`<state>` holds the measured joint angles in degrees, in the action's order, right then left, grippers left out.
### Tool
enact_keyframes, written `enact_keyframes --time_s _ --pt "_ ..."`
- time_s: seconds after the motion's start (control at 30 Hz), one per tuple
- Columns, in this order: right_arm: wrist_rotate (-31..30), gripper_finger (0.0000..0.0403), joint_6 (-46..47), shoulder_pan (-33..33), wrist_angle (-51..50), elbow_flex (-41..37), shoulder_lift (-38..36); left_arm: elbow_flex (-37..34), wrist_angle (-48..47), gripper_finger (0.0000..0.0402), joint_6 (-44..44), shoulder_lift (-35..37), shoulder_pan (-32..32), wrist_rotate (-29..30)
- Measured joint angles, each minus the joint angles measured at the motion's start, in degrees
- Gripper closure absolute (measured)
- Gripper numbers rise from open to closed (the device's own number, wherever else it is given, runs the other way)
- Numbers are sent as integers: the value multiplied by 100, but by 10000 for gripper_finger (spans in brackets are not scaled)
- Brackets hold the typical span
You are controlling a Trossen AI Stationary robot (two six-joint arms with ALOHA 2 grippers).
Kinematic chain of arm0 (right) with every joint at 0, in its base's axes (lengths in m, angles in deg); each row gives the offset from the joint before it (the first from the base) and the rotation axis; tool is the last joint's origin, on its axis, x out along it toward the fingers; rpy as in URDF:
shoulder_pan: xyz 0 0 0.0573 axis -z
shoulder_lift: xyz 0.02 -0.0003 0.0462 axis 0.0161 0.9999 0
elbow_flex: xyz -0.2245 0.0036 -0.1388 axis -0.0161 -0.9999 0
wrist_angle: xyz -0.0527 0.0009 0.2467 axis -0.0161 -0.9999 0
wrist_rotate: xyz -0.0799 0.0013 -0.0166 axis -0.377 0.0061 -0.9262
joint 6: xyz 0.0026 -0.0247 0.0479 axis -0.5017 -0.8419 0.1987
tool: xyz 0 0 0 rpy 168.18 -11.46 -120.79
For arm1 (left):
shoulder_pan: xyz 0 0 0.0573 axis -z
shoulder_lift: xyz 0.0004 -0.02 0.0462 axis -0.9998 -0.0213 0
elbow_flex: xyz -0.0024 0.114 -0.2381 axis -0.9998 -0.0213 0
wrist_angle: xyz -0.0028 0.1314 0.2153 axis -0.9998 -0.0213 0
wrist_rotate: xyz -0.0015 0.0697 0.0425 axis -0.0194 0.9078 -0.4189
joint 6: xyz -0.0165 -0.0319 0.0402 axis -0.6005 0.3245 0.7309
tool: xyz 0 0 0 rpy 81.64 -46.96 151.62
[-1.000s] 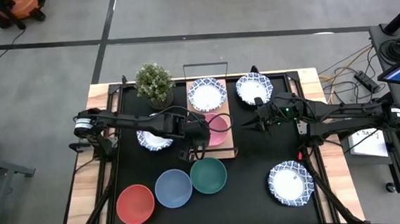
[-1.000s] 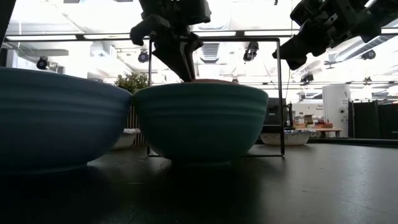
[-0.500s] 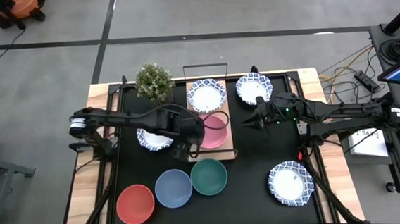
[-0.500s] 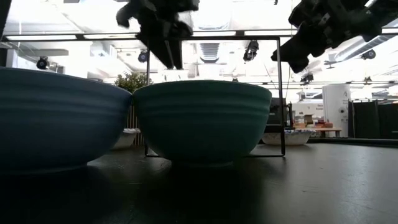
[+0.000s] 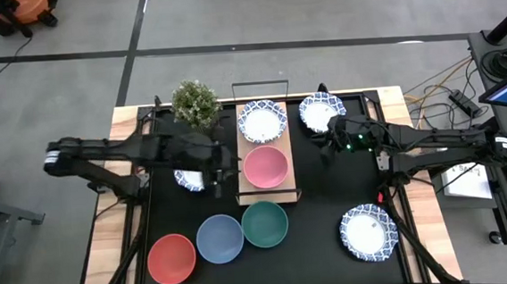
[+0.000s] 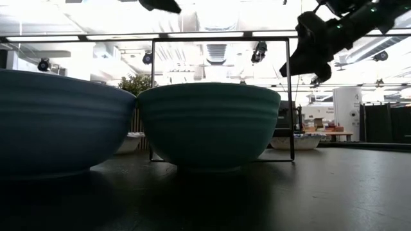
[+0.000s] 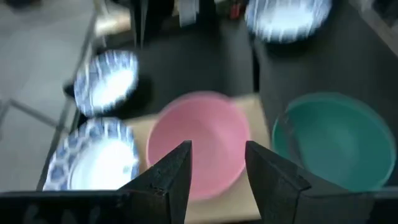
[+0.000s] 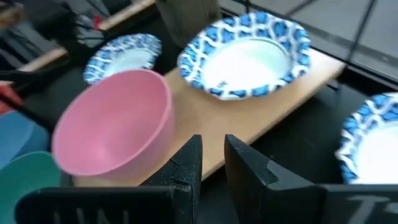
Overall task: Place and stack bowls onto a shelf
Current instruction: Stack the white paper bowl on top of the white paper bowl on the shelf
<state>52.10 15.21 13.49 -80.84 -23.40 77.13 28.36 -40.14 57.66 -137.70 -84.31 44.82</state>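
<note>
Black-matted worktop, lab lights overhead: the left gripper (image 5: 213,175) just let go and backed off, jaws part-open and empty, leaving the plain pink round bowl (image 5: 265,167) sitting on the light-brown wooden shelf (image 5: 245,147) beside a blue-patterned white bowl (image 5: 262,120). The right gripper (image 5: 328,148) hovers nearby, jaws nearly closed, holding nothing.

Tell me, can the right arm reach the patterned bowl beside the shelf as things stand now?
Probably yes. The right gripper hangs just by the patterned bowl, which sits on the mat beside the shelf. Nothing lies between them, and its fingers hold nothing.
</note>
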Motion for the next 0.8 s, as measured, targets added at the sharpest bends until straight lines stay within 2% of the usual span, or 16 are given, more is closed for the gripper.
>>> enact_keyframes --time_s 0.13,0.23,0.33,0.43,0.8 --pt "0 344 11 183 -561 539 512 -976 1202 270 0 647 11 15" --pt "1 344 10 383 -1342 1093 1067 -1570 1917 270 10 1044 11 288" --pt "-1 344 -8 629 -2192 1630 1674 -1995 2480 270 63 1319 11 619" --pt "2 344 -62 897 -2810 2112 2291 -2242 2943 270 120 1516 9 668" --pt "426 344 -1134 1650 -3423 3118 3775 -2380 2939 270 132 1642 11 667"
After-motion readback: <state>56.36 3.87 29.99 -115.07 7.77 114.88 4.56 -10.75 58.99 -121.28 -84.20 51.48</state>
